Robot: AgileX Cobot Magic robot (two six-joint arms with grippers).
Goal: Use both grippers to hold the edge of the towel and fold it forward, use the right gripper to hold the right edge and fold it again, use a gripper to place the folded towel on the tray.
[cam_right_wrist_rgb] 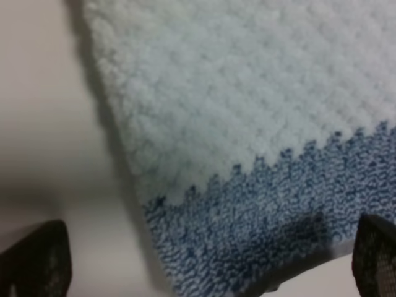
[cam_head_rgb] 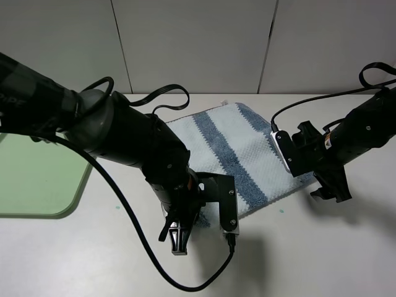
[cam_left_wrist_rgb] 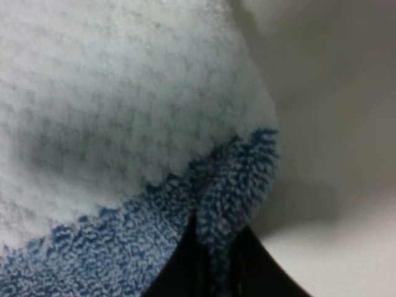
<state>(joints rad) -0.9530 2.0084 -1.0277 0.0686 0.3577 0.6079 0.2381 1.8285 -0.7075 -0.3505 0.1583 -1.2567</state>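
Although the left arm covers part of the scene in the exterior high view, the main items can be accounted for.

1. Towel (cam_head_rgb: 241, 148): blue-and-white striped terry cloth, lying spread on the white worktop (cam_head_rgb: 309, 247). It sits about midway between the left and right edges and nearer the far edge than the near one. It lies askew, with its stripes running diagonally from the far edge towards the near-right corner.

2. Tray (cam_head_rgb: 37, 179): light green with a rounded corner, resting at the left edge of the worktop, well apart from the towel. Nothing rests on the part of it in view.

3. Left tool (cam_left_wrist_rgb: 213, 272): closed narrow on the towel. The left wrist view shows a fold of the blue stripe pinched between the two black fingers (cam_left_wrist_rgb: 173, 275). The grip is at the towel's corner nearest the near-left corner of the worktop.

4. Right tool (cam_right_wrist_rgb: 204, 260): spread wide and gripping nothing. Its dark fingers (cam_right_wrist_rgb: 34, 260) stand well apart, with the towel's blue-striped corner lying between them. Whether either finger touches the cloth cannot be told. This tool is at the side of the towel facing the right edge.

5. Black cable (cam_head_rgb: 124, 210): loops from the left arm across the worktop near the near edge.
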